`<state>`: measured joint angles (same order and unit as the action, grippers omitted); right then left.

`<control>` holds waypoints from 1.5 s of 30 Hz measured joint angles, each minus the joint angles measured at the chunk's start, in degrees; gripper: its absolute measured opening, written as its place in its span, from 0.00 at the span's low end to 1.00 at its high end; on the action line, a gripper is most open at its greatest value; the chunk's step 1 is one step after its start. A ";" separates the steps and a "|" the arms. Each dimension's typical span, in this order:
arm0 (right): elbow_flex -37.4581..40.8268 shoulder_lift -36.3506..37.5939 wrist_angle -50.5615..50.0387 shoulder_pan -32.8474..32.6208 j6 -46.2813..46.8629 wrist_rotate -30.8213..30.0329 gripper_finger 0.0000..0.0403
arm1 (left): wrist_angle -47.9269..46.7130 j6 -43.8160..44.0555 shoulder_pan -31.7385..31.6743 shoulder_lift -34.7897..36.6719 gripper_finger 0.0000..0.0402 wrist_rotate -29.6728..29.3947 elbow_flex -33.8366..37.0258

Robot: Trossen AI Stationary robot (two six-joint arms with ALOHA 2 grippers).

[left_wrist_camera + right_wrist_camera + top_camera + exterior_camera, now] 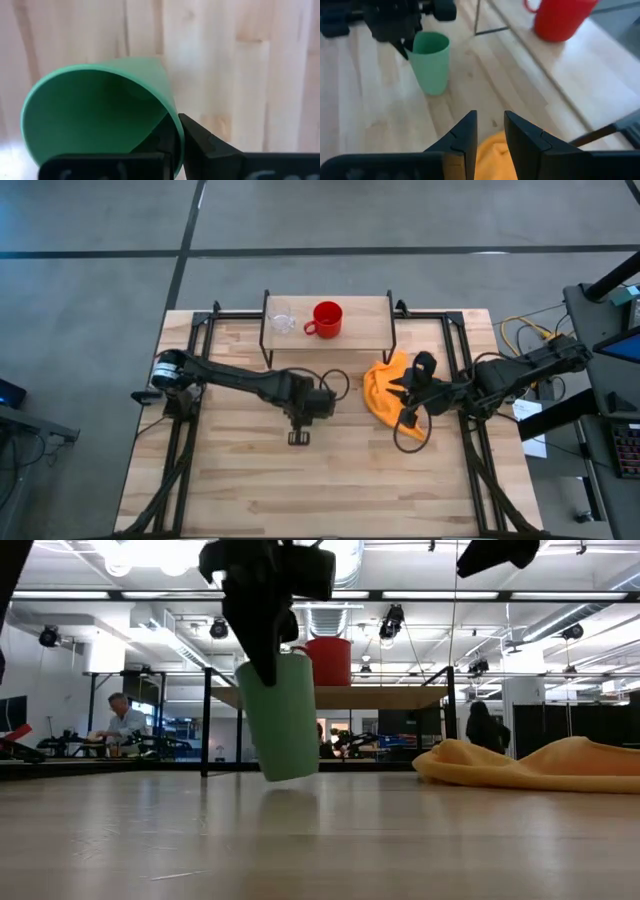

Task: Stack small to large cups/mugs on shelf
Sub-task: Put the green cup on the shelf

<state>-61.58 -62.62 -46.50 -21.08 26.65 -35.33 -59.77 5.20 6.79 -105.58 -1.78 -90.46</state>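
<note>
A clear cup (281, 318) and a red mug (326, 320) stand on the low wooden shelf (365, 328) at the table's far middle. My left gripper (175, 131) is shut on the green cup (431, 60) near the table's middle, in front of the shelf. In the high view the arm hides the cup. In the low view the cup (282, 720) hangs tilted in front of the shelf and the red mug (328, 660). My right gripper (490, 120) is open by a narrow gap and empty, raised above the orange cloth (492, 150). My left gripper holds the green cup by its rim (176, 127), one finger inside the cup and one outside its wall. The fingers (268, 665) come from above, pointing down. The cup hangs below them, mouth up, tilted, its base just off the table.
The orange cloth (385, 392) lies crumpled on the table right of the middle, under my right gripper (405, 395). Black frame rails (195, 340) run along the table's left and right sides. People (122, 720) are in the room beyond the table.
</note>
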 joint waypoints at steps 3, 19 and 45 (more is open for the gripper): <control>0.00 1.24 0.00 0.02 -0.06 -2.27 0.23 | 1.80 -0.05 -1.42 0.00 0.00 0.14 0.11; 0.00 1.39 0.05 0.11 -0.31 -3.76 0.23 | 3.73 0.43 -2.45 -4.34 0.16 3.66 -0.44; 0.00 1.36 0.05 0.11 -0.31 -3.85 0.23 | 3.07 -0.07 -4.25 -4.18 0.26 2.86 -4.60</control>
<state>-61.58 -61.25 -46.46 -20.97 26.35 -39.18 -56.70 5.13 2.54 -109.76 1.08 -95.06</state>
